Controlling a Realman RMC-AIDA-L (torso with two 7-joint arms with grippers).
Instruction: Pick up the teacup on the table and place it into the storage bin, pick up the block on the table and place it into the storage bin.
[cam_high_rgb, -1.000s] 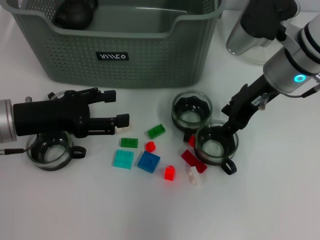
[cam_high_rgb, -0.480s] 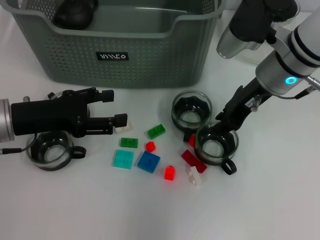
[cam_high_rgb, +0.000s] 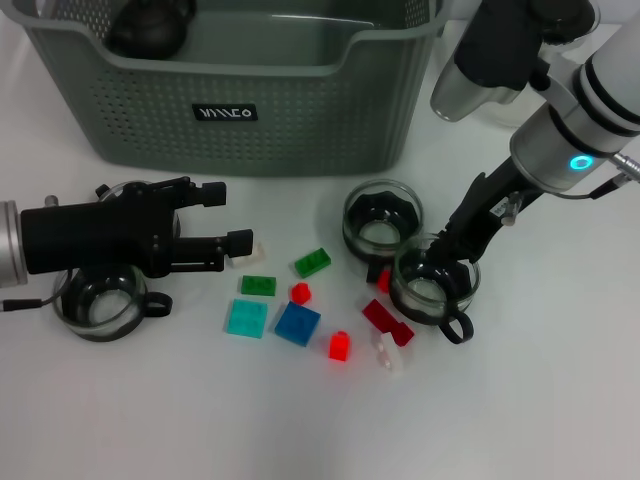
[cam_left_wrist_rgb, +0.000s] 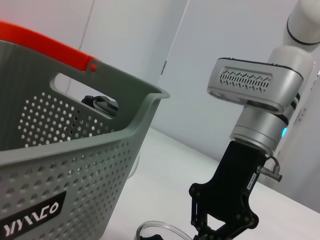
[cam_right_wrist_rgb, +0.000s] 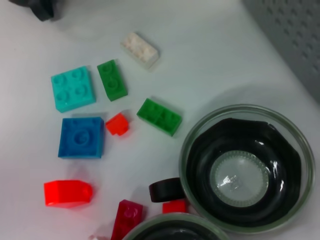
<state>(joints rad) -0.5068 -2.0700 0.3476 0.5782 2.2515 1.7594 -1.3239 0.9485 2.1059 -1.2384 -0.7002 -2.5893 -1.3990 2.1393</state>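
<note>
Reaching down, the right gripper (cam_high_rgb: 447, 252) has its fingers closed over the rim of the nearer teacup (cam_high_rgb: 434, 285), evidently to lift it toward the storage bin (cam_high_rgb: 300, 115) behind, while the left gripper (cam_high_rgb: 228, 218) hangs open and empty beside the blocks (cam_high_rgb: 297, 323).

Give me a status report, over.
Right claw down in near teacup rim, grip unclear. Left claw open, hovering over white block. Bin behind. Loose blocks crowd the cup.
</note>
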